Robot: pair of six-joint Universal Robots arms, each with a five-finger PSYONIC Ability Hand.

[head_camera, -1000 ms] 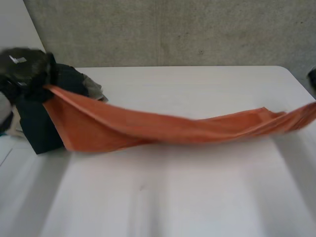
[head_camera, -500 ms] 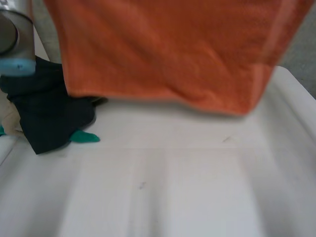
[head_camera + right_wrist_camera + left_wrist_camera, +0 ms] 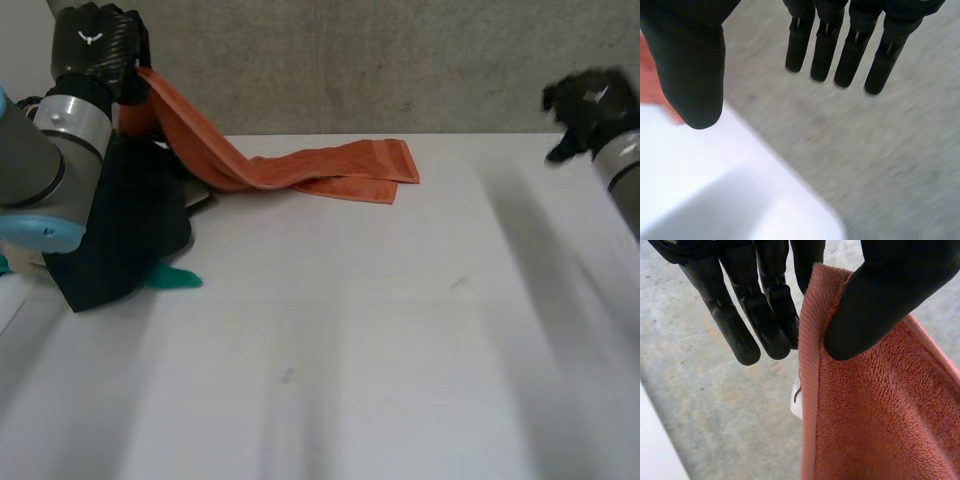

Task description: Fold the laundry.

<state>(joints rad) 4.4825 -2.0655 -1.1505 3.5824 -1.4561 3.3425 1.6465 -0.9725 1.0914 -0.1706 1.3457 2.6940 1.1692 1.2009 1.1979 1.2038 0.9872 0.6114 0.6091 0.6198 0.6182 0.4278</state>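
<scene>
An orange towel [image 3: 300, 170] trails from my raised left hand [image 3: 95, 40] at the far left down onto the white table [image 3: 350, 350], its free end lying flat near the far middle. In the left wrist view my left hand's thumb [image 3: 880, 305] pinches the towel's [image 3: 875, 415] hemmed corner against the fingers [image 3: 760, 315]; a small white label hangs by the hem. My right hand [image 3: 590, 105] hovers at the far right, above the table's edge, apart from the towel. In the right wrist view its fingers [image 3: 840, 45] are straight and spread from the thumb [image 3: 692, 65], holding nothing.
A pile of dark clothes [image 3: 125, 240] lies at the table's left, below my left arm [image 3: 40, 170], with a green piece [image 3: 170, 278] poking out. A grey wall [image 3: 400, 60] stands behind the table. The table's near half is bare.
The towel was held spread high between both hands; my right hand has let go and its end has dropped onto the table. The right hand has moved to the left.
</scene>
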